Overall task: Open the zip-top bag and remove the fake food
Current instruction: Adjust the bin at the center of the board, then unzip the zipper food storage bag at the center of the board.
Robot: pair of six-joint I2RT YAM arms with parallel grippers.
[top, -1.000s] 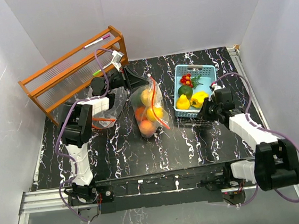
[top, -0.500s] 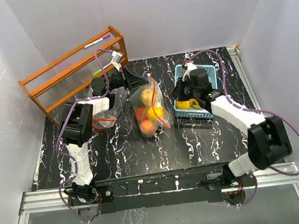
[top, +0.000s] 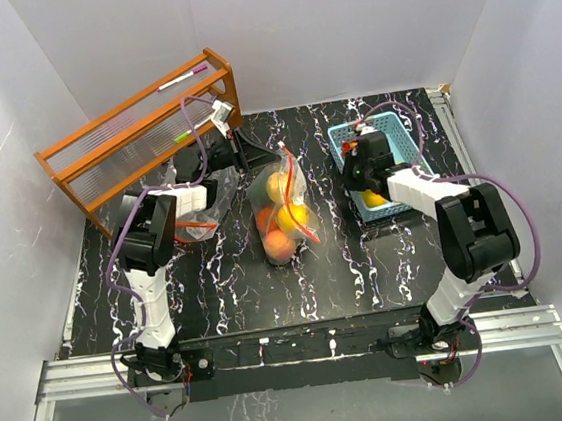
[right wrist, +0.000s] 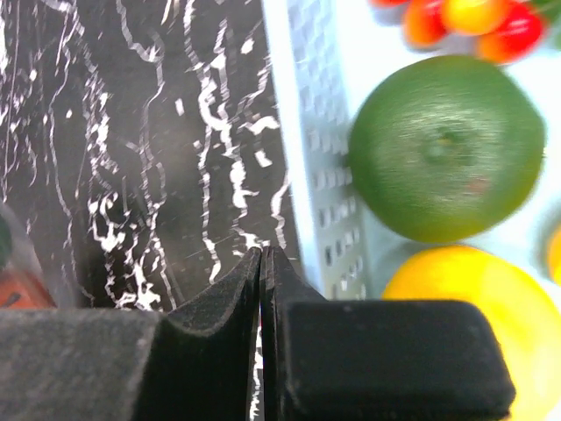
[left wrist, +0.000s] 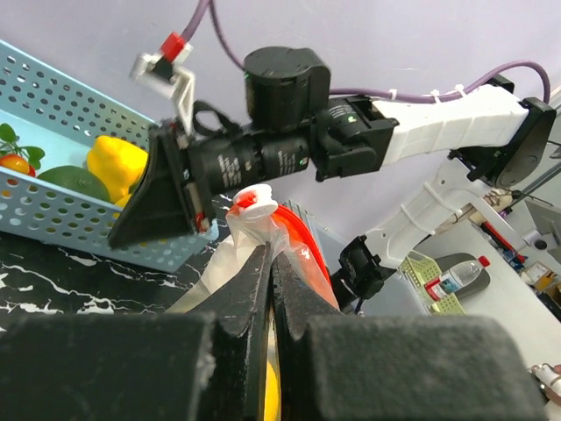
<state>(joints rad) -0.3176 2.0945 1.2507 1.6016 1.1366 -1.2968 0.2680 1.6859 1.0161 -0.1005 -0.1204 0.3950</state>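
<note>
The clear zip-top bag (top: 281,210) stands in the middle of the black table, with yellow, orange and peach fake food (top: 290,213) inside. My left gripper (top: 273,157) is shut on the bag's top edge. In the left wrist view the gripper (left wrist: 270,254) pinches the plastic (left wrist: 219,272) just below the white and red slider (left wrist: 254,200). My right gripper (top: 348,175) hangs by the left wall of the blue basket (top: 400,128). In the right wrist view this gripper (right wrist: 261,251) is shut and empty above the table, beside a green fruit (right wrist: 447,145) and a yellow one (right wrist: 465,307).
The basket (right wrist: 302,132) also holds small red tomatoes (right wrist: 478,22). A second clear bag (top: 198,207) lies under my left arm. An orange wooden rack (top: 142,135) with marker pens (top: 182,78) stands at the back left. White walls close in the table.
My right arm has swung from the table's right side across the basket to its left wall. The left gripper and the bag have stayed put.
</note>
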